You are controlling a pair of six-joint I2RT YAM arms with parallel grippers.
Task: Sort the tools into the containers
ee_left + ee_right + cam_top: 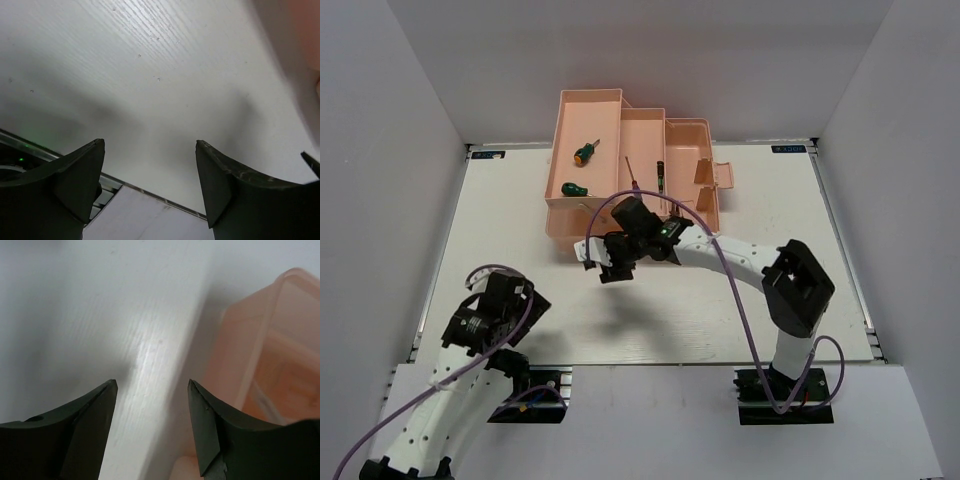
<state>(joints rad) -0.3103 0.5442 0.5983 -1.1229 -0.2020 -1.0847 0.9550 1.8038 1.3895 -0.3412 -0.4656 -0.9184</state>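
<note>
The left gripper (150,145) has its jaws spread and empty, well short of the toolbox (565,222) on its front-left side. The right gripper (151,384), jaws also spread and empty, sits just beside the toolbox's front-left corner, so the right arm is the nearer one. Past that corner, the left tray holds two stubby green-handled screwdrivers, the near one (575,189) crosswise and the far one (585,152) slanted. The middle tray holds a thin screwdriver (631,172) and a slim black-green screwdriver (660,177), both lying front-to-back. Pliers are partly visible in the right tray.
</note>
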